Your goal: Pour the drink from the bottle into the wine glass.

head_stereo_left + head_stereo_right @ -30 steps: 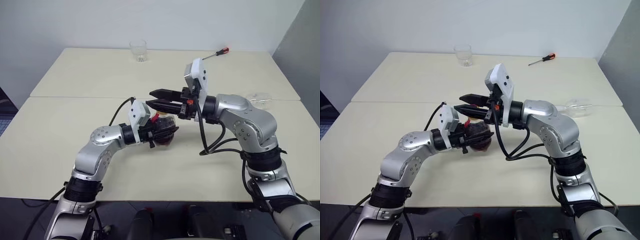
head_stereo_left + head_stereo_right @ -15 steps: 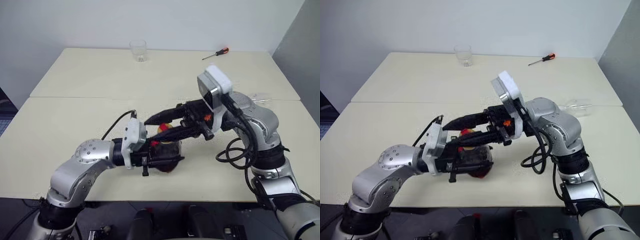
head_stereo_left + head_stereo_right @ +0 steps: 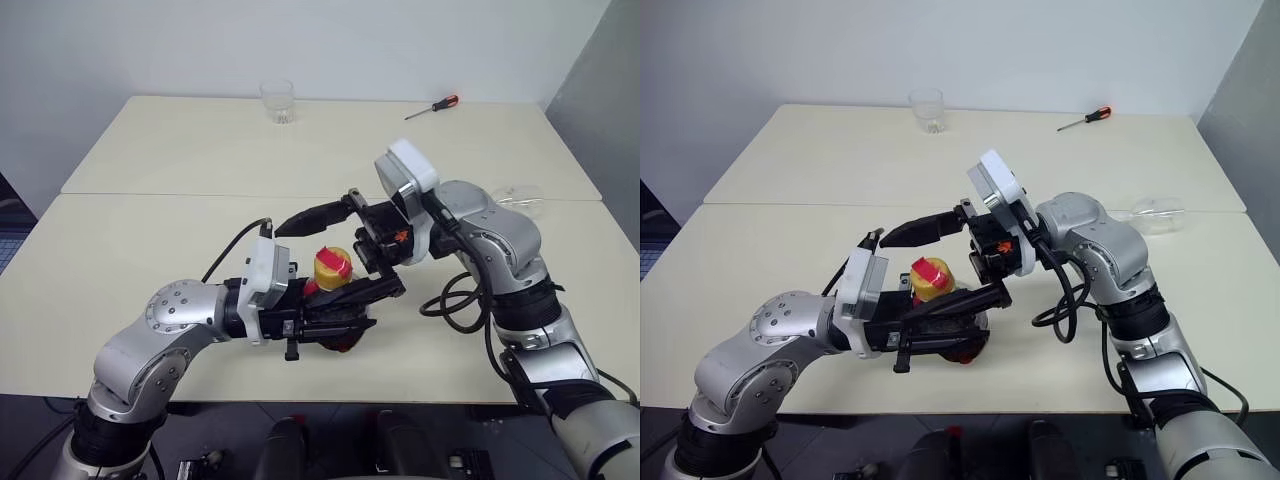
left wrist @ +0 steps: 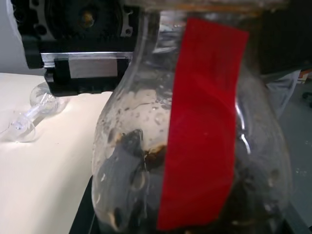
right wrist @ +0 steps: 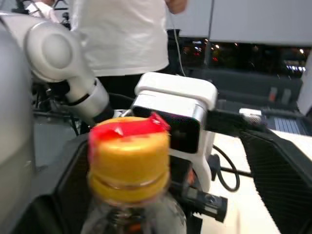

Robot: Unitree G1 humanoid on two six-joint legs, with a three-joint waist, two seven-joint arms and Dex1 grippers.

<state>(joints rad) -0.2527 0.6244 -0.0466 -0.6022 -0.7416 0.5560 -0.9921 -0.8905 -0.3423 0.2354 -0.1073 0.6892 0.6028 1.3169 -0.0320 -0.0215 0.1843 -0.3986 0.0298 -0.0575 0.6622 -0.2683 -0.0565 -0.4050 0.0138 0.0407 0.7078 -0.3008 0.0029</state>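
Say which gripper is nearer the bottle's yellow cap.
Right. The right gripper stands open around the yellow cap; the left gripper grips the bottle lower, at its body.

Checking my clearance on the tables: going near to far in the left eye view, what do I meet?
Bottle in the left end effector → wine glass lying on its side → tumbler → screwdriver.

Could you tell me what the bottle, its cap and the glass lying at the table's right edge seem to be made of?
The bottle: probably thin clear plastic, glossy, with a ribbed bulbous body that shows the dark drink through it. The cap: opaque yellow plastic, smooth, with a ring seam near its base. The wine glass: colourless and fully see-through, likely glass, though clear plastic cannot be ruled out.
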